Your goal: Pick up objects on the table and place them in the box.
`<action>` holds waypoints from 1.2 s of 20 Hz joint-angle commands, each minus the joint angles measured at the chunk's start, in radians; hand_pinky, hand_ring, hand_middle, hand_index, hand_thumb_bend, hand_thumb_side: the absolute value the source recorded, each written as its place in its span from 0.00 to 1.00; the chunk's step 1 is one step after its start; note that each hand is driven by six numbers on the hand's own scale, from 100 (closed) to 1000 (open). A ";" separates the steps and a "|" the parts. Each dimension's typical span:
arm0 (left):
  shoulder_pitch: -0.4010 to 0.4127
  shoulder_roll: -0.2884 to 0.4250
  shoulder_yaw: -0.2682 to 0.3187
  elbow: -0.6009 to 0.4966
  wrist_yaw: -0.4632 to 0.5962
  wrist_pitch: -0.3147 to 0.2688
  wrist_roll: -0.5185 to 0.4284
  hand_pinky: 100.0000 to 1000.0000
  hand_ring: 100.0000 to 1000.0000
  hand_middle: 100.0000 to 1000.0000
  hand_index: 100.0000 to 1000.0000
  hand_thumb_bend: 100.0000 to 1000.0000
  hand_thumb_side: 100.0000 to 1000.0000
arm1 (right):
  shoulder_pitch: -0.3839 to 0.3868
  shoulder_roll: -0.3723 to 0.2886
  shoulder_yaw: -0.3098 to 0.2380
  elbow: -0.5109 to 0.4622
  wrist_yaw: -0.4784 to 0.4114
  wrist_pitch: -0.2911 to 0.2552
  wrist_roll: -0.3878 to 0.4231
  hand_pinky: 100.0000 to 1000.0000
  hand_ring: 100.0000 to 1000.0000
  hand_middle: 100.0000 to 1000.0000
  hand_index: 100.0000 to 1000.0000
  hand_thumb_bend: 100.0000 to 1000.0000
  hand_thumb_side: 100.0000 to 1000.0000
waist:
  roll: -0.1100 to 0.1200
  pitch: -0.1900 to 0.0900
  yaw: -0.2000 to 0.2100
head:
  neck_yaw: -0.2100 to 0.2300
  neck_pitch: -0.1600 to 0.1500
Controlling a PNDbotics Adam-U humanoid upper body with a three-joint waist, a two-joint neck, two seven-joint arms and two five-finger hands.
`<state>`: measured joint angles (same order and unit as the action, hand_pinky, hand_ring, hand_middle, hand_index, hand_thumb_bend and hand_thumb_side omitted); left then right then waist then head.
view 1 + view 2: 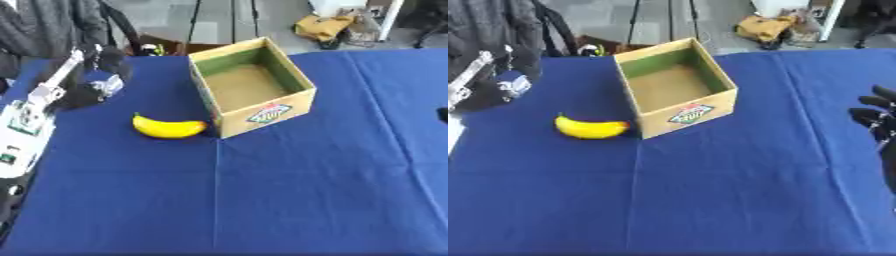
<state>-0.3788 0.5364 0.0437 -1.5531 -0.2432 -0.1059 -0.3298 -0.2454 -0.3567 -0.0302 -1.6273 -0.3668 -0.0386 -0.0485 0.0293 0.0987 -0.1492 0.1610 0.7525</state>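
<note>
We log the open brown cardboard box (252,90) near the far edge of the blue-clothed table (289,200); it looks empty. The yellow banana (168,127) lies touching its left wall, not yet picked. Left robot hand (96,85) hovers toward the far left corner; fingers unreadable. Right robot hand (878,120) idles at the right edge, fingers relaxed. Task unstarted, we judge.

The left hand (92,85) is hanging at the upper left, fingers unclear; the right hand (878,117) is resting open at the right edge.
</note>
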 commanded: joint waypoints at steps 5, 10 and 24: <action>-0.142 0.163 -0.123 0.118 -0.108 0.000 -0.097 0.74 0.69 0.65 0.75 0.53 0.36 | -0.009 -0.033 0.012 -0.011 0.002 0.007 0.013 0.80 0.64 0.64 0.78 0.00 0.91 | 0.012 -0.023 -0.028 | 0.023 0.017; -0.266 0.206 -0.247 0.243 -0.184 -0.019 -0.174 0.74 0.67 0.63 0.74 0.55 0.36 | -0.012 -0.026 0.014 -0.010 0.000 0.007 0.016 0.80 0.64 0.64 0.78 0.00 0.91 | 0.005 -0.022 -0.037 | 0.028 0.016; -0.397 0.051 -0.308 0.509 -0.403 -0.070 -0.244 0.66 0.57 0.55 0.70 0.49 0.40 | -0.008 -0.023 0.006 -0.010 -0.001 0.004 0.010 0.80 0.64 0.64 0.78 0.00 0.91 | -0.001 -0.021 -0.025 | 0.011 0.016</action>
<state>-0.7581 0.5753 -0.2765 -1.0467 -0.6270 -0.1672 -0.5782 -0.2455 -0.3647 -0.0129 -1.6268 -0.3665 -0.0325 -0.0374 0.0298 0.0879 -0.1762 0.1728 0.7639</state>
